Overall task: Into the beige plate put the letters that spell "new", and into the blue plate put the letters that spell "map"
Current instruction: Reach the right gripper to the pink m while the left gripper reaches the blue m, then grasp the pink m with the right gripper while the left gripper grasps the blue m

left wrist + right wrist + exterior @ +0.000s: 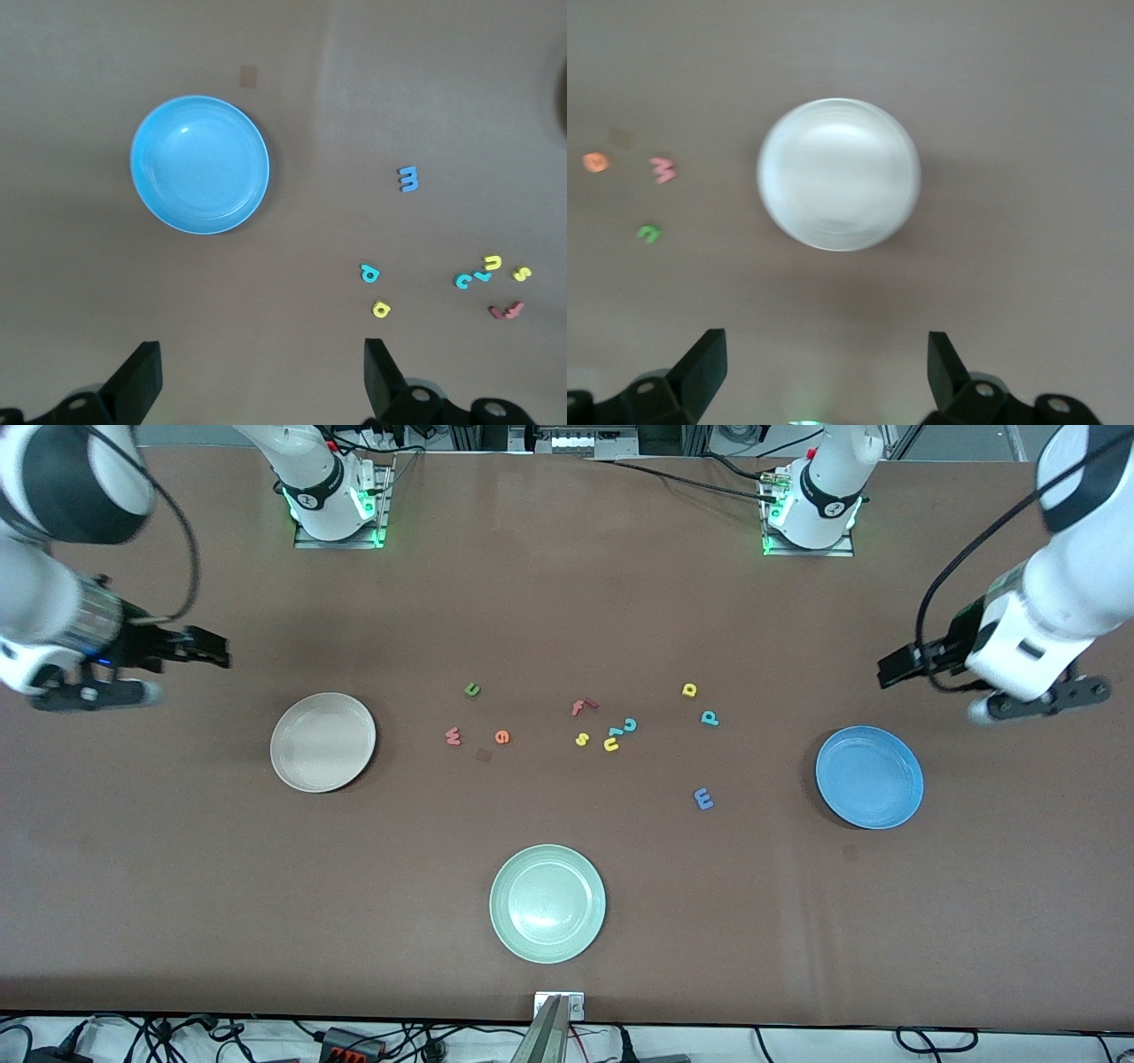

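6 wanted letters all lie loose on the brown table (567, 602) and both target plates are bare, so by my judgement the sorting has not begun.

The round cream-beige plate (322, 742) sits toward the right arm's end. Between it and the middle lie the dark green n (472, 689), the salmon-pink w (453, 736) and the orange e (501, 736), each apart from the others. The round bright blue plate (869, 777) sits toward the left arm's end, with the yellow rounded a (689, 689), the teal p (710, 717) and the dark blue m (703, 799) near it.

The right gripper (824, 354) hangs over bare table near the beige plate, jaws wide and holding nothing. The left gripper (261, 359) hangs likewise near the blue plate, wide and holding nothing.

Next, each arm likely needs to descend on 1 tiny letter; a fine, low pinch.

Distractors: the red f (582, 707), yellow s (581, 739), teal c (629, 724) and yellow u-shaped letter (612, 742) cluster in the middle, the c and u just beside each other. A pale green plate (547, 903) sits nearest the front camera. Nothing blocks the wanted letters.
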Motion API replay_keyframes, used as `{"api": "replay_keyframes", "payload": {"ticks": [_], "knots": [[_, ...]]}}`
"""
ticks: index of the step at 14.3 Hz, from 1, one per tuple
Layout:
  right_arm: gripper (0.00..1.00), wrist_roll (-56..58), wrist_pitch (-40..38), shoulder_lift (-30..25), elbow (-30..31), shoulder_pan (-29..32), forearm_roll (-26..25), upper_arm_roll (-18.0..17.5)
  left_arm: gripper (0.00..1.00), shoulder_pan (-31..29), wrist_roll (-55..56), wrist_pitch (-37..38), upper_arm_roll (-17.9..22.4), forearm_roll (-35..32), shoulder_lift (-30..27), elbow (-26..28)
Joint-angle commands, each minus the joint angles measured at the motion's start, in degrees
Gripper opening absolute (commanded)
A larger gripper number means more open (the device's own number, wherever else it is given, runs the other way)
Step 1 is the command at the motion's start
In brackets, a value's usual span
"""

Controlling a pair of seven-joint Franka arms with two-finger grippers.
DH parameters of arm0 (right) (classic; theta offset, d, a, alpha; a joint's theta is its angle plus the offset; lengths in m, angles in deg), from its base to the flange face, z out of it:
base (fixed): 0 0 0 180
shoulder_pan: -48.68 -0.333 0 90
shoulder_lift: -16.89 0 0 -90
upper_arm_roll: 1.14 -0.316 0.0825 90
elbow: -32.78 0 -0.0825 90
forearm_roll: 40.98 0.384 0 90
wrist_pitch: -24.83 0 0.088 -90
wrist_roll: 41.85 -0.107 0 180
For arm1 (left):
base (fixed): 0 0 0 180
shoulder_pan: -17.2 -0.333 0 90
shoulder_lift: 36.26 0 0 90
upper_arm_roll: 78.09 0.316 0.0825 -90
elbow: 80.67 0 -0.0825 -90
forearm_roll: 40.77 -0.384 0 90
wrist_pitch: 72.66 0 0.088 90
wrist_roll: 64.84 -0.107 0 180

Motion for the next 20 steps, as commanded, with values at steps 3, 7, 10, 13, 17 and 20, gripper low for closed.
{"api": "replay_keyframes", "payload": {"ticks": [3, 7, 10, 13, 17, 20], "knots": [[1.0, -2.26, 7.09, 7.07, 0.15, -5.55, 4.3, 0.38, 1.0, 6.61, -0.33, -3.11, -0.42, -1.46, 13.06, -3.02], [1.0, -10.16, 14.47, 12.95, 0.24, -12.93, 4.21, 0.47, 1.0, 10.04, 0.01, -13.81, -0.51, -1.37, 23.7, -4.87], [1.0, -15.01, 20.1, 17.61, 0.24, -17.5, 3.95, 0.47, 1.0, 12.95, 4.48, -24.11, -0.51, -0.67, 29.5, -4.26], [1.0, -19.93, 23.01, 20.95, 0.33, -20.85, 3.6, 0.55, 1.0, 13.21, 7.75, -29.99, -0.51, -1.37, 32.93, -4.34], [1.0, -20.29, 28.37, 25.35, 1.2, -22.96, 3.6, 0.64, 0.94, 13.3, 11.07, -34.58, -0.42, -0.67, 36.19, -4.34], [0.91, -22.04, 33.2, 26.06, 4.01, -24.01, 3.59, 0.64, 0.69, 13.48, 15.57, -36.08, -0.51, -0.59, 37.78, -4.34]]}}
